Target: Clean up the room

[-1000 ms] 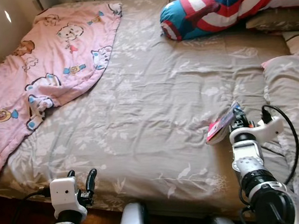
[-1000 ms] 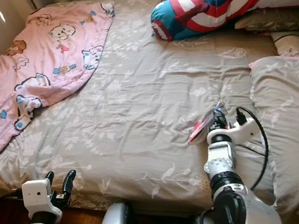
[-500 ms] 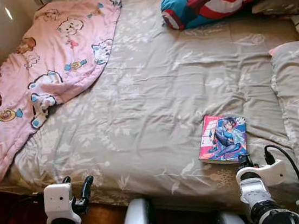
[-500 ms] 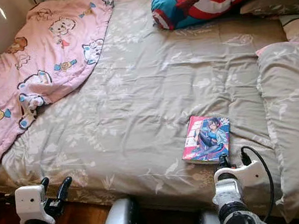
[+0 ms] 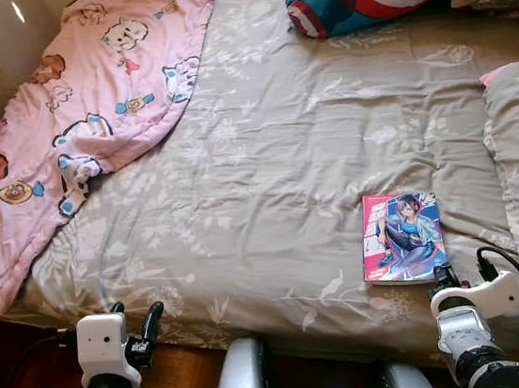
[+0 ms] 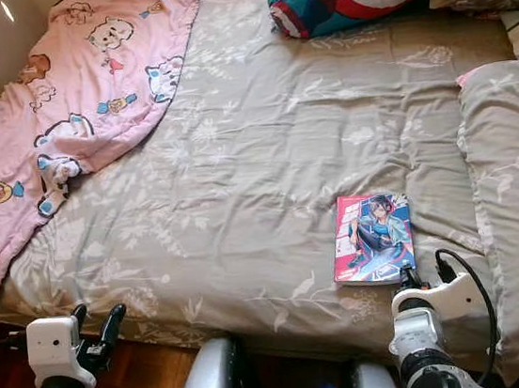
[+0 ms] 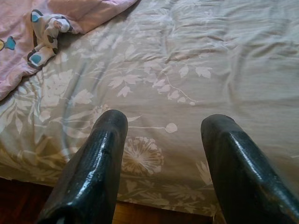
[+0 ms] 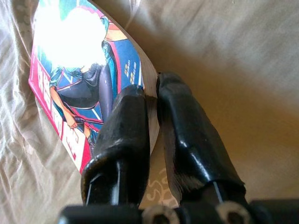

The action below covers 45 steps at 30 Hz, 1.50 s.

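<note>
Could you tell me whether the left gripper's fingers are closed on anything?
No, the left gripper is open, with only the grey floral bedspread visible between its fingers.

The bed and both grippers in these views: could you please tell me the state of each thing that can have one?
Comic book: closed, cover up, held tilted in the right gripper near the bed's front edge.
Right gripper: shut on the comic book's near edge.
Left gripper: open, holding nothing, at the bed's front edge.
Pink blanket: rumpled, spread over the bed's left side.
Grey bedspread: wrinkled.
</note>
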{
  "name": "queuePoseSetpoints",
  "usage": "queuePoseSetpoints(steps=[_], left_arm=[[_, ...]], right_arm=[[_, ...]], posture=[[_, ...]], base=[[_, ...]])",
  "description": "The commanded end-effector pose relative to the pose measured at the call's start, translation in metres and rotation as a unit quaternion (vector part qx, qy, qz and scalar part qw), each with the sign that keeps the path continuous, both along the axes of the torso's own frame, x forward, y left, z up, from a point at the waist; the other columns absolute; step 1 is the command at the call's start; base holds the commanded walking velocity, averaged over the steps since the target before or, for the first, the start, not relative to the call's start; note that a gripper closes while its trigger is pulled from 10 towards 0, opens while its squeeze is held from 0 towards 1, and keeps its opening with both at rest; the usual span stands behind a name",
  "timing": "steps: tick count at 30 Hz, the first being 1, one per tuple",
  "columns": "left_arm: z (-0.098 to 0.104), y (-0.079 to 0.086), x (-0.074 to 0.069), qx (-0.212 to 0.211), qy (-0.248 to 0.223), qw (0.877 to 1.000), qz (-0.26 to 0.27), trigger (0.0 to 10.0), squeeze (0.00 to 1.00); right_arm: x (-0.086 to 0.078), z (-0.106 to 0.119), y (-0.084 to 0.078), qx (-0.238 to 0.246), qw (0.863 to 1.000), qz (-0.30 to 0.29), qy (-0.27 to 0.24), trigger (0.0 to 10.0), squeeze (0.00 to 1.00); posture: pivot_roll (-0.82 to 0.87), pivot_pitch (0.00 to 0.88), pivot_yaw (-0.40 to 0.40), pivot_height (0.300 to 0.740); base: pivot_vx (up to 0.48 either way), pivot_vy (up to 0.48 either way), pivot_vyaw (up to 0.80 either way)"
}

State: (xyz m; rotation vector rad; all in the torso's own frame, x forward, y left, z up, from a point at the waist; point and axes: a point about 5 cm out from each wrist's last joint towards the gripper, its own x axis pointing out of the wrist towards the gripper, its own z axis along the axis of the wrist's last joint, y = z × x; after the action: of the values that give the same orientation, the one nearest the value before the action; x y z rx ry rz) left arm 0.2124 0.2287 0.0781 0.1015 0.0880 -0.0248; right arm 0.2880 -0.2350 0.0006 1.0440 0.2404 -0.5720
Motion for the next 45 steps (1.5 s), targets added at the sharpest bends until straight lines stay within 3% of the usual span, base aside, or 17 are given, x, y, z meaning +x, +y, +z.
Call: queuePoseSetpoints(steps=[1,10,11,18,19,20,21,28,29,34,37,38,39,40,45], left_arm=[[-0.003,0.006,-0.005,0.002,0.014,1.0,0.006,10.0,0.0],[-0.003,0.006,-0.005,0.001,0.015,1.0,0.007,10.0,0.0],[-0.003,0.006,-0.005,0.001,0.015,1.0,0.007,10.0,0.0],[-0.003,0.006,-0.005,0.001,0.015,1.0,0.007,10.0,0.0],[-0.002,0.006,-0.005,0.0,0.015,1.0,0.007,10.0,0.0],[-0.003,0.005,-0.005,0.0,0.016,1.0,0.007,10.0,0.0],[-0.003,0.005,-0.004,0.0,0.016,1.0,0.007,10.0,0.0],[-0.005,0.005,-0.004,0.0,0.017,1.0,0.008,10.0,0.0],[-0.005,0.005,-0.004,0.0,0.017,1.0,0.008,10.0,0.0],[-0.006,0.005,-0.004,0.0,0.018,1.0,0.008,10.0,0.0],[-0.006,0.006,-0.003,0.0,0.017,1.0,0.009,10.0,0.0],[-0.006,0.006,-0.003,-0.001,0.017,1.0,0.01,10.0,0.0],[-0.006,0.006,-0.003,-0.002,0.016,1.0,0.01,10.0,0.0],[-0.005,0.005,-0.001,-0.011,0.013,1.0,0.016,10.0,0.0],[-0.003,0.005,0.002,-0.011,0.009,1.0,0.014,10.0,0.0]], right_arm=[[-0.011,-0.012,0.003,0.005,1.0,0.007,0.027,10.0,0.0],[-0.013,-0.013,0.002,-0.01,0.999,0.018,0.039,10.0,0.0],[-0.012,-0.012,0.001,-0.017,0.999,0.019,0.043,10.0,0.29],[-0.012,-0.012,0.0,-0.023,0.999,0.02,0.045,10.0,0.29],[-0.012,-0.011,-0.001,-0.025,0.999,0.019,0.044,10.0,0.65],[-0.011,-0.01,-0.003,-0.03,0.998,0.016,0.045,10.0,0.75],[-0.011,-0.009,-0.005,-0.032,0.998,0.012,0.046,10.0,0.0],[-0.016,-0.013,-0.007,-0.033,0.998,0.001,0.058,10.0,0.04],[-0.017,-0.014,-0.007,-0.032,0.998,0.0,0.059,10.0,0.45],[-0.018,-0.015,-0.005,-0.033,0.997,0.005,0.064,10.0,0.41],[-0.019,-0.017,-0.004,-0.035,0.997,0.006,0.07,10.0,0.44],[-0.019,-0.017,-0.004,-0.035,0.997,0.006,0.071,10.0,0.79],[-0.02,-0.017,-0.004,-0.035,0.997,0.007,0.072,10.0,0.79],[-0.02,-0.018,-0.004,-0.036,0.997,0.006,0.075,10.0,0.99],[-0.021,-0.018,-0.007,-0.037,0.996,0.0,0.078,10.0,0.99]], posture=[[0.27,0.288,0.138,0.646],[0.27,0.29,0.137,0.646],[0.27,0.29,0.137,0.646],[0.27,0.29,0.137,0.646],[0.27,0.291,0.137,0.646],[0.26,0.291,0.136,0.646],[0.26,0.291,0.137,0.646],[0.26,0.289,0.136,0.646],[0.26,0.288,0.136,0.646],[0.26,0.286,0.135,0.646],[0.26,0.285,0.134,0.646],[0.26,0.285,0.134,0.646],[0.26,0.285,0.134,0.646],[0.26,0.283,0.135,0.646],[0.26,0.277,0.137,0.646]], base=[[0.0,0.0,0.0],[0.0,0.0,0.0],[0.0,0.0,0.0],[0.0,0.0,0.0],[0.0,0.0,0.0],[0.0,0.0,0.0],[0.0,0.0,0.0],[0.0,0.0,0.0],[0.0,0.0,0.0],[0.0,0.0,0.0],[0.0,0.0,0.0],[0.0,0.0,0.0],[0.0,0.0,0.0],[0.0,0.0,0.0],[0.0,0.0,0.0]])
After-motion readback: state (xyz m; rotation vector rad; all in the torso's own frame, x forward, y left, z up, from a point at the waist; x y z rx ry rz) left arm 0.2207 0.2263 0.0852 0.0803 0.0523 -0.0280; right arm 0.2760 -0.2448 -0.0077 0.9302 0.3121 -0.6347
